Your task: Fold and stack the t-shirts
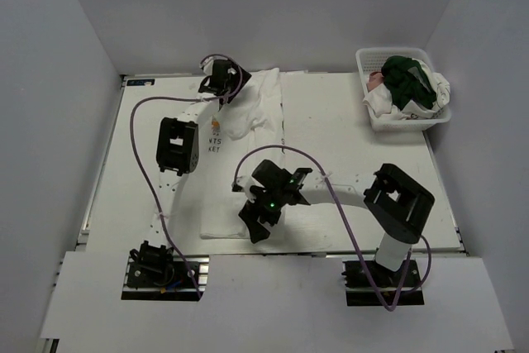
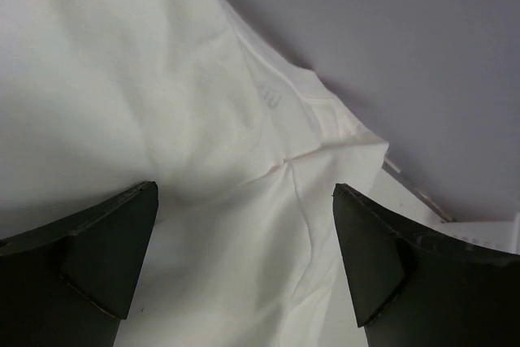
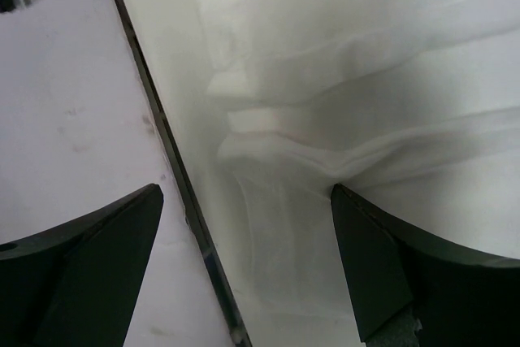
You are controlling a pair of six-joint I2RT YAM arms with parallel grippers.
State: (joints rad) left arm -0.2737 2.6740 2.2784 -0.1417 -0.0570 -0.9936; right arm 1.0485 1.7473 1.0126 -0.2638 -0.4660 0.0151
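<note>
right hand [image 1: 254, 227] over t-shirt [image 1: 256, 112] near edge

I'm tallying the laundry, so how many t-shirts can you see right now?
4: a white printed shirt lying on the table; a pink shirt, a dark green shirt and a plain white shirt heaped in the basket. More may hide underneath.

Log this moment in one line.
white t-shirt on table | left gripper open, far end | right gripper open, near edge | basket holds more shirts
</note>
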